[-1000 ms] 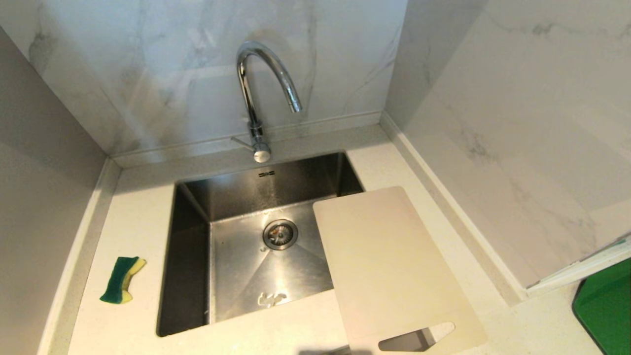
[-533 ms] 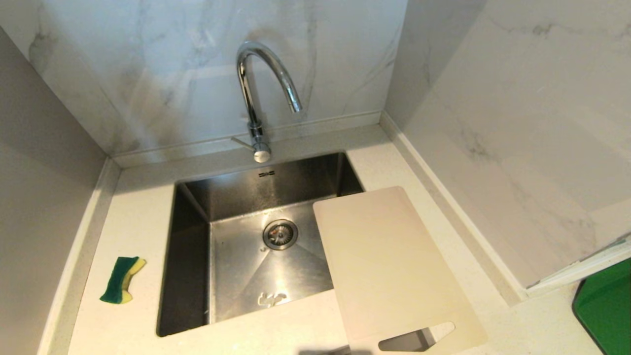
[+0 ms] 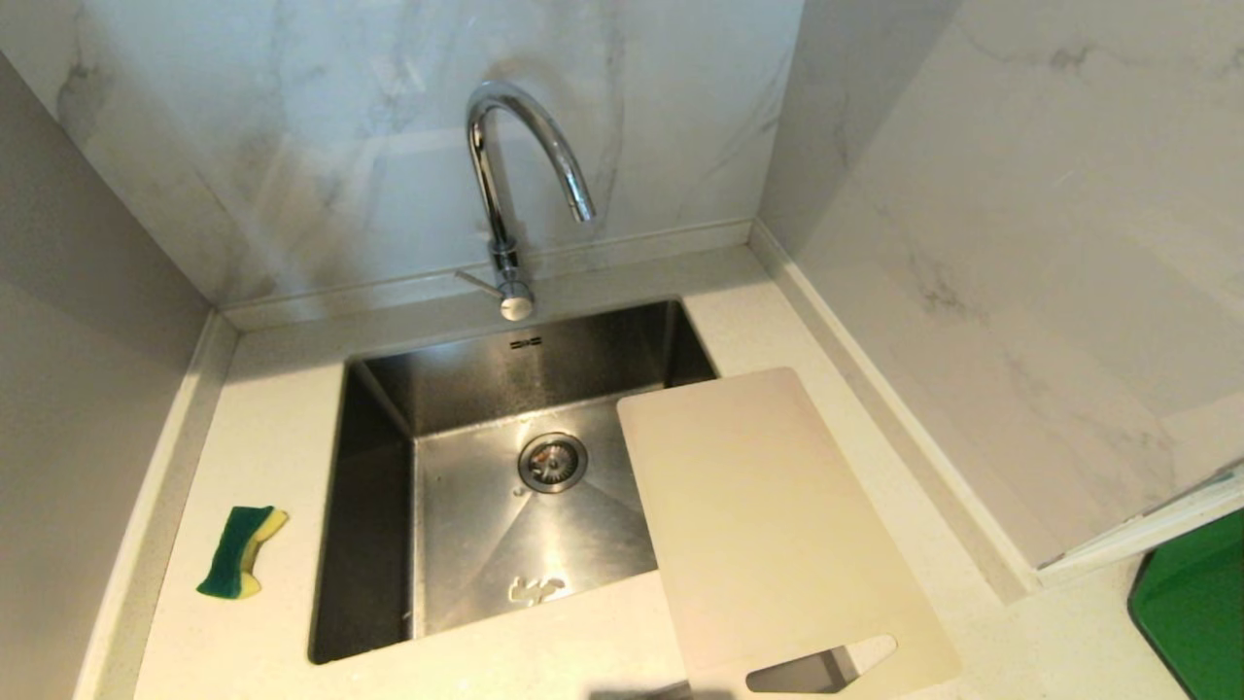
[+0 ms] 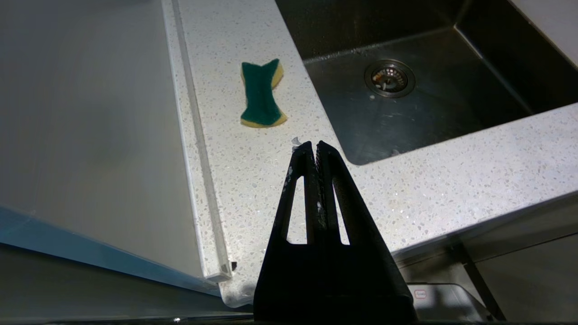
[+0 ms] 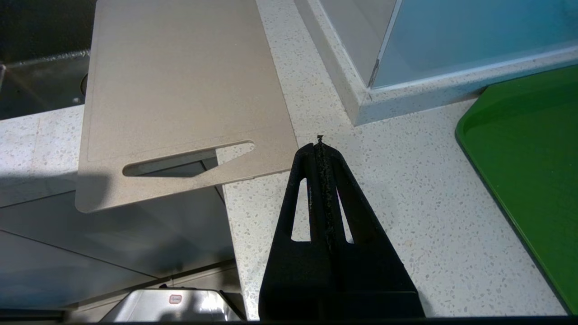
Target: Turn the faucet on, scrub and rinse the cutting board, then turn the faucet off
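The chrome gooseneck faucet [image 3: 510,185] stands behind the steel sink [image 3: 379,506], its thin lever [image 3: 474,280] sticking out to the left; no water runs. The cream cutting board [image 3: 768,525] [image 5: 180,90] lies flat on the counter at the sink's right, its far corner hanging over the basin and its handle slot [image 3: 821,666] past the counter's front edge. A green and yellow sponge [image 3: 240,550] [image 4: 262,95] lies left of the sink. My left gripper [image 4: 314,144] hovers shut and empty above the front counter near the sponge. My right gripper [image 5: 319,145] hovers shut and empty just right of the board's handle end.
Marble wall panels [image 3: 1020,243] close in the back and right; a grey wall [image 3: 78,389] stands at the left. A green tray [image 3: 1195,603] [image 5: 533,158] lies on the counter at the far right. The drain [image 3: 552,462] sits in the sink's floor.
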